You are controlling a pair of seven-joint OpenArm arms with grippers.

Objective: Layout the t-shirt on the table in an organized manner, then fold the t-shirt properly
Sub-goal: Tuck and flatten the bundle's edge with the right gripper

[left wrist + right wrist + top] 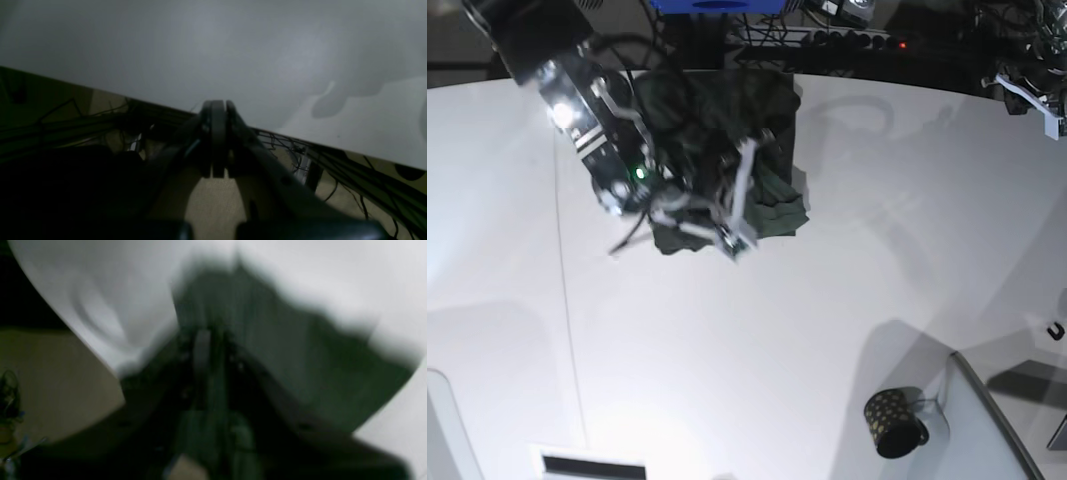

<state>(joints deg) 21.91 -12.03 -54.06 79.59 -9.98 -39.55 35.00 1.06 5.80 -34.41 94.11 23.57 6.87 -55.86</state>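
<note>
Jaws of the left gripper (pixel 218 110) are seen pressed together with nothing between them, held over the edge of the white desk (pixel 233 50), with cables and floor beyond it. Whether the jaws of the right gripper (pixel 213 340) are spread or pinching cloth cannot be told, since that wrist view is blurred. The dark green t-shirt (pixel 772 120) is found bunched in a heap at the far side of the desk, under the right arm. A gold-dotted mug (pixel 893 423) is seen well apart, beside a grey tray (pixel 987 430).
</note>
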